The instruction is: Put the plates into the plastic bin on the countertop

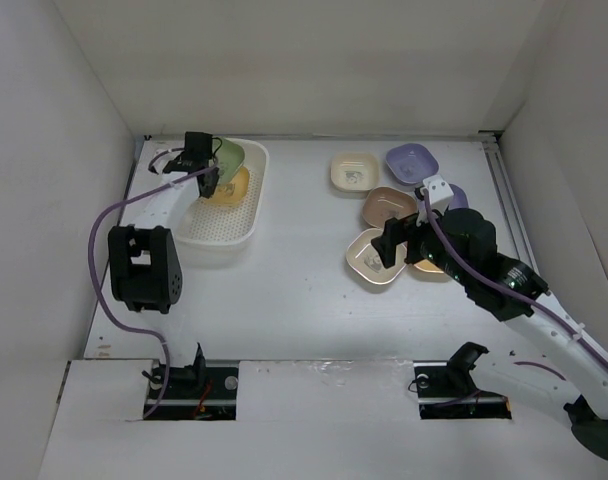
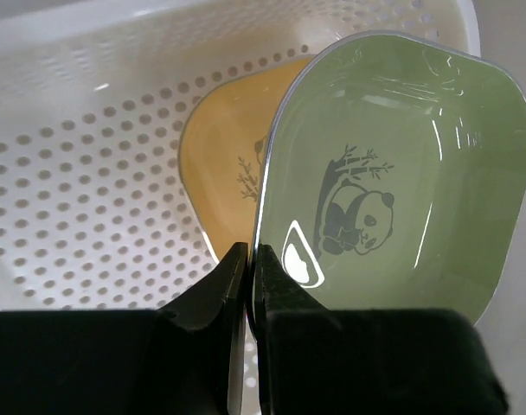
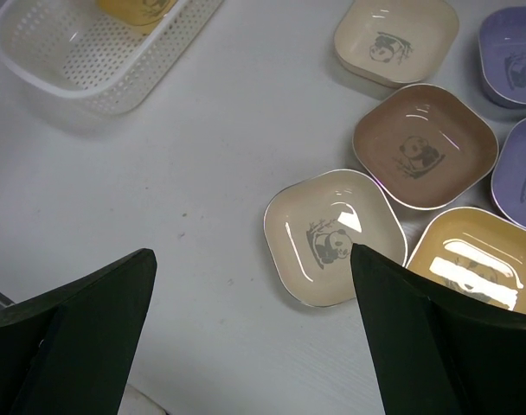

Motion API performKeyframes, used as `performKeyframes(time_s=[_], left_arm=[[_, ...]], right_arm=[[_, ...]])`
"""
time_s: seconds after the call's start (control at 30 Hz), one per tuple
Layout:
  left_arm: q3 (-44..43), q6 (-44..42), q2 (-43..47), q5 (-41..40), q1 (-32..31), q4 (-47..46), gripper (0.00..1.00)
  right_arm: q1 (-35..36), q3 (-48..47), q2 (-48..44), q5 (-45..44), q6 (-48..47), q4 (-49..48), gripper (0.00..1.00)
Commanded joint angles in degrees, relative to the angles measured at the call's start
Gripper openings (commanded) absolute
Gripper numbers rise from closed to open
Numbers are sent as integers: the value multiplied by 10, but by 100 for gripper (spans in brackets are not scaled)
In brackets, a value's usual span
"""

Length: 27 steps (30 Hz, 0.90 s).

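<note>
Found the green plate (image 2: 393, 190) pinched at its near rim between the tightly closed fingers of the left gripper (image 2: 250, 277), standing on edge and tilted, hollow face turned to the wrist camera. Located it within the outline of the plastic bin (image 2: 73, 173), raised above the perforated floor and partly overlapping a yellow-orange plate (image 2: 215, 164) lying flat inside. Noted its longer side running away from the fingertips toward the bin's far wall. Cannot tell about contact between its lower edge and the dish beneath. Judged the release to turn on that one relation: bin floor and yellow-orange dish directly below the fingers. Expect a short lowering and an opening of the jaws to set it in, with some risk of leaving it propped on its neighbour. Further out on the countertop (image 1: 294, 310), well apart from the bin, counted a beige plate (image 3: 332, 238), a brown plate (image 3: 423, 143), a cream plate (image 3: 397, 39), lavender plates (image 3: 514, 43) and a second yellow plate (image 3: 475, 259), clustered together. Recorded the right gripper (image 3: 253, 259) spread wide, holding nothing, hovering over the beige plate, clearly the nearer arm for that group.
</note>
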<state>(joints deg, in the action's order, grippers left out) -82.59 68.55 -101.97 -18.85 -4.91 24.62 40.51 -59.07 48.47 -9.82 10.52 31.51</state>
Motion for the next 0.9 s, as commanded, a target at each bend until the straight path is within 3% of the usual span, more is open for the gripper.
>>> performKeyframes(time_s=[0.0, 0.17, 0.37, 0.47, 0.5, 0.53, 0.57, 0.7, 0.77, 0.87], left_arm=[[-48, 72, -32, 5, 0, -2, 0], [-72, 90, -71, 25, 0, 6, 0], [-21, 108, -64, 30, 0, -25, 0], [-21, 95, -52, 36, 0, -39, 60], [-21, 90, -41, 43, 0, -39, 89], [-21, 90, -41, 43, 0, -34, 89], [-21, 90, -24, 37, 0, -34, 99], [-21, 71, 26, 15, -21, -40, 100], [-35, 6, 41, 5, -41, -48, 100], [-57, -131, 46, 14, -121, -98, 100]], right_arm=[[2, 0, -4, 13, 1, -36, 100], [2, 0, -4, 19, 1, -36, 100], [2, 0, -9, 19, 1, -36, 100], [2, 0, -9, 25, 1, -36, 100], [2, 0, -9, 25, 1, -31, 100], [2, 0, -16, 25, 1, -31, 100], [2, 0, -16, 25, 1, -31, 100], [2, 0, -23, 15, 1, -31, 100], [2, -5, -23, 0, 1, -26, 100], [-3, -10, -23, -53, 1, -12, 100]])
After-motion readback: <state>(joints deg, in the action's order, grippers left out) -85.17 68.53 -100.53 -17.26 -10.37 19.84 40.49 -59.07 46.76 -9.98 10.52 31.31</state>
